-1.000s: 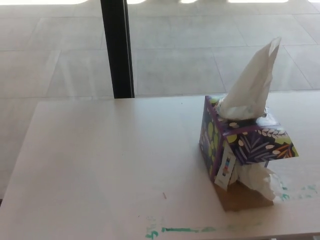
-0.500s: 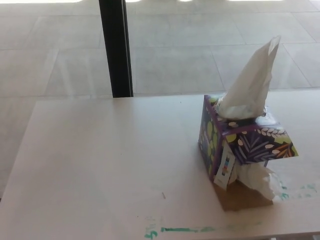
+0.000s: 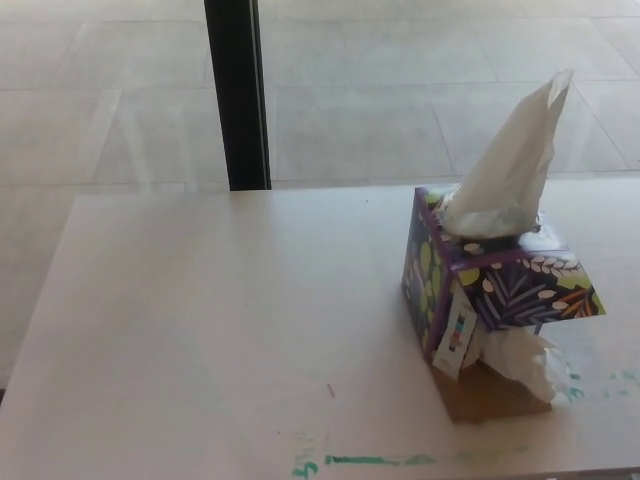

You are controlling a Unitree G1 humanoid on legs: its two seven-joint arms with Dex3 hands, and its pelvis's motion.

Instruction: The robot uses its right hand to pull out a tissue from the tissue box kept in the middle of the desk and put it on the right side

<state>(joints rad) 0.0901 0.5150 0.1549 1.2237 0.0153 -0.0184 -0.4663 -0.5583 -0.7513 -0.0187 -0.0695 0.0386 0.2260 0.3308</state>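
A purple tissue box [image 3: 480,295] with a leaf pattern stands on the pale desk [image 3: 220,320], right of the middle. A white tissue [image 3: 510,165] sticks up tall from its top opening, leaning to the right. A crumpled white tissue [image 3: 525,360] lies at the box's front right corner, partly under its open flap. Neither of my hands shows in the head view.
A black post [image 3: 238,95] stands behind the desk's far edge, with tiled floor beyond. Green marker smears [image 3: 370,460] run along the desk's near edge. A brownish patch [image 3: 490,400] lies under the box's front.
The whole picture has shifted slightly right and up, so the camera moved. The box and the tissues have not moved on the desk.
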